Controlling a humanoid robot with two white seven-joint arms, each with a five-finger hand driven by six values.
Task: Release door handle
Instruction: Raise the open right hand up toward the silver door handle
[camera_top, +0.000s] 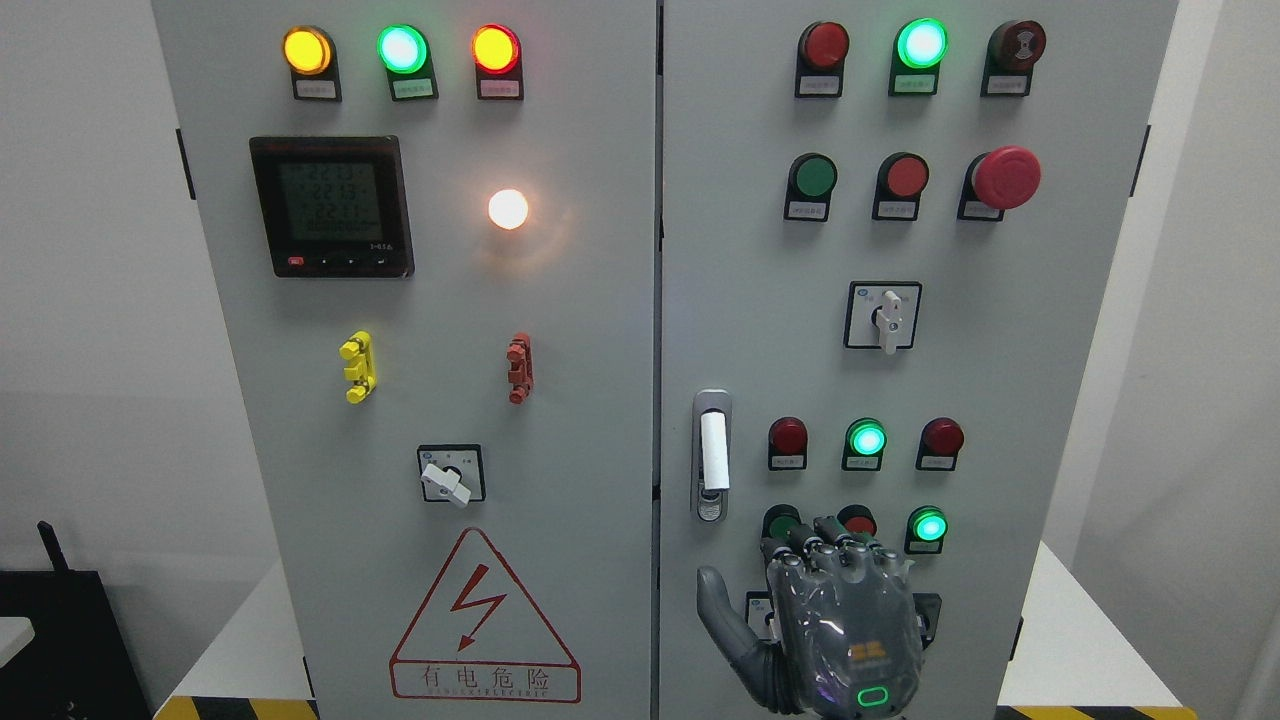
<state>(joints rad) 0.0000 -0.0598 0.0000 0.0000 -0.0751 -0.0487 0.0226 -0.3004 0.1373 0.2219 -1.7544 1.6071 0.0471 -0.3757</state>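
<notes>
While the door handle (712, 455) sits upright on the left edge of the cabinet's right door (1050, 330), the right hand (830, 620) hangs below and right of it, apart, not touching. Fingers curled toward the panel, thumb spread left, holding nothing.

Bright, even light fills the sharp frame, with glare blooming around the white lamp (508, 208) right of the meter (331, 206).

An industrial test lab or workshop. A grey electrical cabinet (560, 400) fills the view, with lit lamps (402, 47) at 11 o'clock, a meter (331, 206), and a hazard triangle (484, 620) at 7.
</notes>
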